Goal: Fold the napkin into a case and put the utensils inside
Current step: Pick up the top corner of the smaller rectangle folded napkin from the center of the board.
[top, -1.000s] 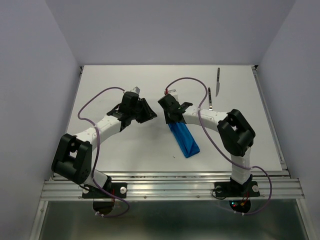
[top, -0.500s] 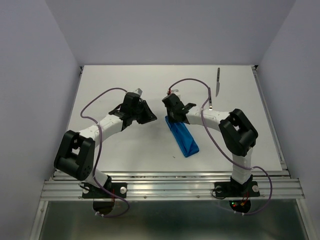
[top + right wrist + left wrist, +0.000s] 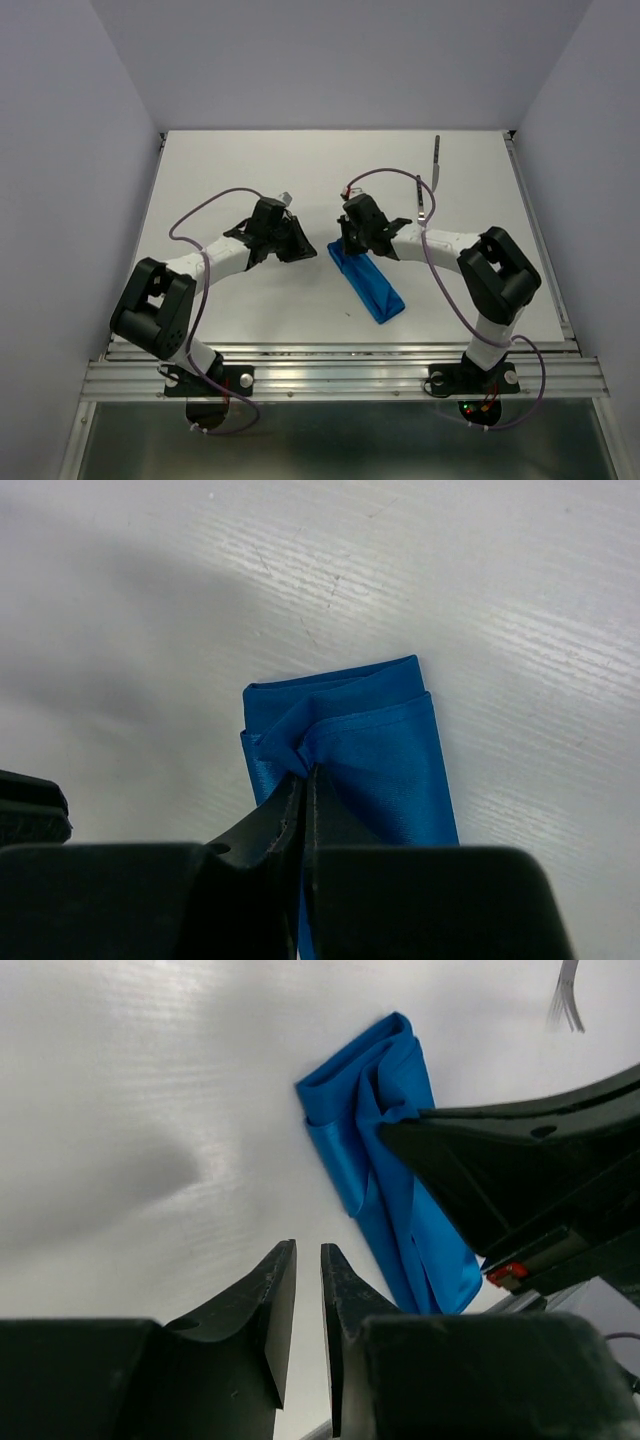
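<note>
Utensils: two; napkin: one, a narrow folded blue strip. Right end effector pinches its top fold; left end effector nearly closed, empty.

The napkin is bright blue and folded into a narrow strip. It lies slantwise on the bench, far end rumpled. Beyond that end, rightward, lies the fork — the knife farther still.

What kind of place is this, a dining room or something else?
Probably a lab robot test bench: a white table boxed in by plain walls, with a left arm and right arm mounted on a metal rail at its near edge.
</note>
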Controlling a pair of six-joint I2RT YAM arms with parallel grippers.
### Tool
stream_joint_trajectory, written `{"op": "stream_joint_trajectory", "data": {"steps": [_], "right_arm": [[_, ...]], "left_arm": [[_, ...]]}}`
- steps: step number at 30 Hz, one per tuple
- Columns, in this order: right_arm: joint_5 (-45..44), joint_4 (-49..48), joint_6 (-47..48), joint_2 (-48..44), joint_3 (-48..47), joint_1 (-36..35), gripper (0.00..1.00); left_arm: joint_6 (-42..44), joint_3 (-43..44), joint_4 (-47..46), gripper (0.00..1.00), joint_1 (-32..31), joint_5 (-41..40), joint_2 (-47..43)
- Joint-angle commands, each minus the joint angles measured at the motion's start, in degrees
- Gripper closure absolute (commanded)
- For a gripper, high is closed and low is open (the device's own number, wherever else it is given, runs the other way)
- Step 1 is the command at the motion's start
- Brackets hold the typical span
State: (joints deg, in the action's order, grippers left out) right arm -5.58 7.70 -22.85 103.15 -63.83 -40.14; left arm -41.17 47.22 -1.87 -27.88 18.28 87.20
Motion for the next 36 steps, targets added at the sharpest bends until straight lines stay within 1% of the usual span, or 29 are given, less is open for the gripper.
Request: {"op": "stream_joint_trajectory", "data": {"steps": [1, 5, 6, 10, 16, 21, 29, 30, 34, 36], "right_arm": [[4.1, -3.8, 1.5, -4.2, 1.9, 0.3, 0.99], [5.1, -3.8, 0.4, -6.1, 3.6, 1.6, 0.99], [6.9, -3.8, 0.0, -6.5, 4.2, 2.3, 0.99], [8.2, -4.7, -1.6, -8.1, 6.0, 2.9, 0.99], [9.6, -5.1, -3.0, -10.3, 7.8, 4.0, 0.99], [10.9, -5.6, -4.1, -10.8, 8.9, 5.2, 0.99], [12.8, -6.6, -5.0, -11.9, 10.2, 6.8, 0.99], [13.1, -6.7, -5.1, -12.0, 10.2, 6.8, 0.99], [14.0, -7.0, -5.4, -12.4, 10.8, 7.4, 0.99], [14.4, -7.0, -5.3, -12.4, 11.0, 8.0, 0.99]], "left_arm": [[-1.3, -2.6, -0.9, 0.71, -3.4, -2.6, -5.4], [-0.9, -1.4, 0.3, 0.68, -8.1, -5.8, -3.2], [-0.8, 0.0, 0.9, 0.68, -9.8, -6.6, -1.0], [-0.1, 3.3, 1.3, 0.68, -13.4, -9.3, 2.5], [1.6, 7.6, 1.8, 0.63, -14.0, -12.6, 5.0], [4.6, 12.0, 4.9, 0.59, -14.7, -14.1, 8.7], [7.1, 18.2, 9.0, 0.59, -17.2, -18.3, 13.3], [7.4, 19.2, 9.7, 0.59, -17.5, -20.0, 14.0], [8.5, 20.6, 10.7, 0.60, -18.3, -21.2, 15.4], [8.7, 21.1, 10.7, 0.62, -18.8, -20.9, 15.7]]}}
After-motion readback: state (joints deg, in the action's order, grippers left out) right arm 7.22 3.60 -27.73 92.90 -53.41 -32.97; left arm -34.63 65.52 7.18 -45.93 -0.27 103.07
